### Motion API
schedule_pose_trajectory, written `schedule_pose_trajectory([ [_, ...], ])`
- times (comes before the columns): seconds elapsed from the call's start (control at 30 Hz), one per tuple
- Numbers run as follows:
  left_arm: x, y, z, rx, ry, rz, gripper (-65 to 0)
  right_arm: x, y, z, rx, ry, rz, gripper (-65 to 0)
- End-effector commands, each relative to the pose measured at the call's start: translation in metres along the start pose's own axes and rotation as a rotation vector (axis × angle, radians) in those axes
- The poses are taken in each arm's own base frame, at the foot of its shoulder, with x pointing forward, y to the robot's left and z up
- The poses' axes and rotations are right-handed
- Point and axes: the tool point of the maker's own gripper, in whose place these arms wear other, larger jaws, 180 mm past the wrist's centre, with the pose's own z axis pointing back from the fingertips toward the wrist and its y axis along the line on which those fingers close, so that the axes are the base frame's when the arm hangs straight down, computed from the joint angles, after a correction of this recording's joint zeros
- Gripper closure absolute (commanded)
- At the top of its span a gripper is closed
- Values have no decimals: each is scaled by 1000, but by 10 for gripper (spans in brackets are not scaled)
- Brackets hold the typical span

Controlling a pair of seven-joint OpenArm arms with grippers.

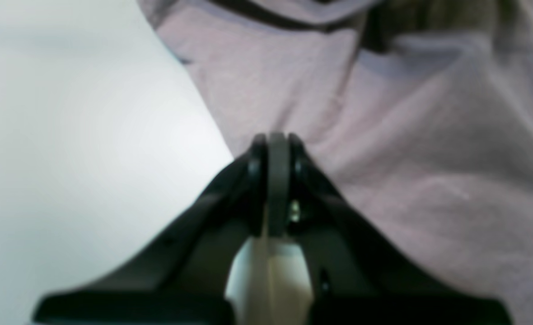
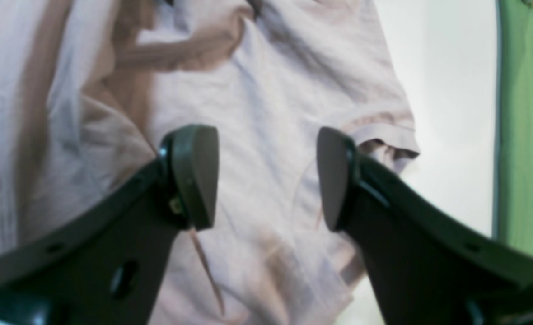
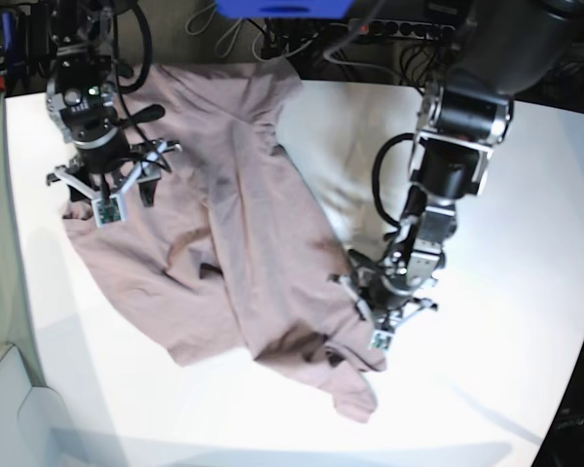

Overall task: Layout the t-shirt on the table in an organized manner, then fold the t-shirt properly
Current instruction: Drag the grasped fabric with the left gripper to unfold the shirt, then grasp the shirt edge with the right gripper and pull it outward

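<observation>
One garment on hand: the t-shirt (image 3: 234, 243), dusty pink, short-sleeved, lying crumpled and unfolded across the white table (image 3: 526, 243), running from about 11 o'clock of the base view down to about 6 o'clock, with ridges and overlaps through its middle. Two grippers in attendance. Left gripper (image 1: 273, 140): fingers pressed fully together at the shirt's edge near 4 o'clock of the base view; the wrist view shows them closed right where cloth meets tabletop, but whether any fabric is pinched between them cannot be told. Right gripper (image 2: 266, 176): fingers spread wide, nothing between them, poised over the cloth near 10 o'clock, just inward of a sleeve cuff (image 2: 384, 131). Handling, by judgement: light, limp, thin cloth that will drape, bunch and slide easily on the smooth top; not fragile; a single pinch will lift only a local peak, so it is best taken at hems, sleeve cuffs or shoulder seams, two corners at once, and drawn apart to flatten. Markings: no brand, label or legible writing shows on the shirt in any view.
</observation>
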Motion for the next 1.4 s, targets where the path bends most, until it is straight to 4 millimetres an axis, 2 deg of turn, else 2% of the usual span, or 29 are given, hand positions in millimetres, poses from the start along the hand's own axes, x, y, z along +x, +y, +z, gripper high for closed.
schedule_pose_trajectory([
  [0.0,-33,11,9,31,102,-20,-2,13,-9,3,-25,-49,4,-344],
  [0.1,-39,22,35,56,95,-63,-1,13,-14,2,-36,-49,-2,-344],
  [0.23,-52,26,74,76,119,-110,-1,11,-18,-10,-41,-33,-5,-344],
  [0.43,-79,49,137,162,142,-33,-1,4,-22,-30,-45,1,-20,-344],
  [0.53,-100,57,162,197,157,-7,-1,11,-23,-33,-45,-12,-19,-344],
  [0.67,-130,59,176,209,216,12,-1,46,-19,-25,-39,-103,-8,-344],
  [0.77,-144,56,183,210,242,31,-1,76,15,-21,43,-178,39,-344],
  [0.9,-157,55,189,224,263,77,-1,99,61,-28,156,-223,94,-344],
  [1.03,-161,57,192,229,259,134,-1,122,87,-55,209,-228,108,-344],
  [1.2,-161,61,194,224,248,176,-1,136,94,-103,215,-159,80,-341],
  [1.27,-159,60,195,223,244,176,-1,137,97,-120,219,-120,67,-318],
  [1.37,-139,59,207,228,186,154,-1,142,99,-131,223,-100,62,-247],
])
